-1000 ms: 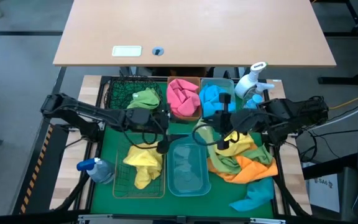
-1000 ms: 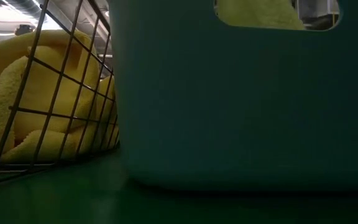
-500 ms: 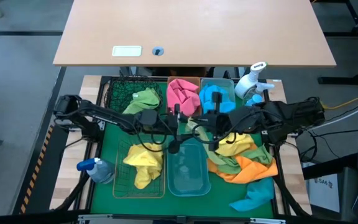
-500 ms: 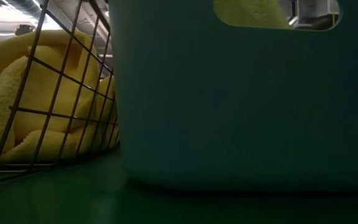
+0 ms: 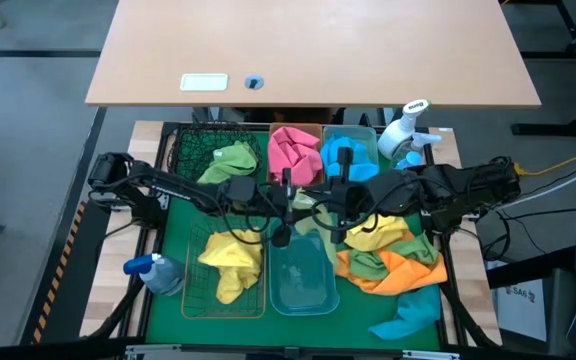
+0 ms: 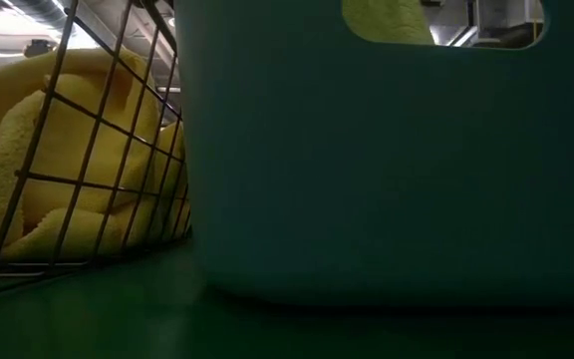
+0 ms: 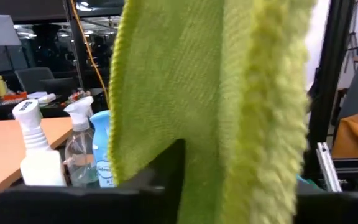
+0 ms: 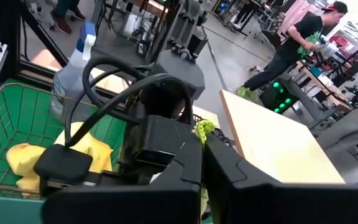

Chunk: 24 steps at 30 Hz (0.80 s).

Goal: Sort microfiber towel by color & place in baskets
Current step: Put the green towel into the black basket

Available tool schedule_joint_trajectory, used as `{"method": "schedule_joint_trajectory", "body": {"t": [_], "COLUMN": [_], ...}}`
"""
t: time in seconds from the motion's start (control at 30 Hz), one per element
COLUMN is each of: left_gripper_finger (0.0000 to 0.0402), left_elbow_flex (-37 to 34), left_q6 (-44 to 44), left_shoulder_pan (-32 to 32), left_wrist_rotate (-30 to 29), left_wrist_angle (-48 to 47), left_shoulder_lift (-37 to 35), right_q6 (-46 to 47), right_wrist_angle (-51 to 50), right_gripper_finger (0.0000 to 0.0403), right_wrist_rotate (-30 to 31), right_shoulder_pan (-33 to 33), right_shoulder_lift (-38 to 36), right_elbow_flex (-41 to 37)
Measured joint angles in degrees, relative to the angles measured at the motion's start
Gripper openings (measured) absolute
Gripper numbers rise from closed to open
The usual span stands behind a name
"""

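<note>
A yellow-green towel (image 5: 313,222) hangs between my two grippers over the far end of the pale blue bin (image 5: 301,275). My left gripper (image 5: 296,208) reaches in from the left and my right gripper (image 5: 330,208) from the right; the right is shut on the towel and the left is still closing on it. In the left wrist view the towel (image 7: 229,93) fills the middle of the picture. Other towels lie in their baskets: green in the dark mesh basket (image 5: 208,150), pink in the amber bin (image 5: 293,155), blue in the blue bin (image 5: 348,158), yellow in the wire basket (image 5: 230,265). My left gripper has the hanging towel (image 7: 204,155) between its fingers, coming level from the table's left. The cloth drapes over the place of contact and hides it. The towel hangs down slack. My right gripper pinches a small tuft of the towel (image 8: 204,127) between its shut fingertips, coming level from the table's right. Only that tuft shows past the tips. The towel is lifted clear of the pile.
A pile of yellow, green and orange towels (image 5: 388,255) lies at the right of the green mat, with a teal towel (image 5: 408,315) nearer the front. Spray bottles stand at the near left (image 5: 153,270) and far right (image 5: 403,130). A wooden table (image 5: 308,50) lies beyond.
My right gripper has carried the yellow-green towel away from the pile toward the table's left, to above the pale blue bin's far end. My left gripper has gone toward the table's right and met the towel there.
</note>
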Motion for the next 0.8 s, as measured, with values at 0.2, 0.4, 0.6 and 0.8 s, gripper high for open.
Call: {"method": "schedule_joint_trajectory", "body": {"t": [0.2, 0.4, 0.6, 0.8], "left_gripper_finger": [0.0008, 0.0003, 0.0002, 0.0001], "left_elbow_flex": [-0.01, -0.01, -0.01, -0.01], "left_q6": [0.00, -0.09, -0.15, -0.13], "left_shoulder_pan": [0.34, 1.58, 3.60, 7.23], "left_wrist_rotate": [0.02, 0.45, 0.45, -0.37], "left_wrist_angle": [-0.23, -2.28, -9.12, -19.24], "left_shoulder_lift": [0.00, -1.79, -9.32, -19.71], "right_q6": [0.08, 7.34, 15.05, 26.15], "right_wrist_angle": [-0.99, -3.06, -12.16, -21.66], "right_gripper_finger": [0.0031, 0.0120, 0.0172, 0.0178], "right_wrist_rotate": [-0.93, -0.70, -0.27, -2.89], "right_shoulder_pan": [0.00, 0.02, 0.02, 0.02], "right_shoulder_lift": [-0.04, -0.09, -1.91, -5.58], "right_elbow_flex": [0.00, 0.00, 0.00, 0.04]}}
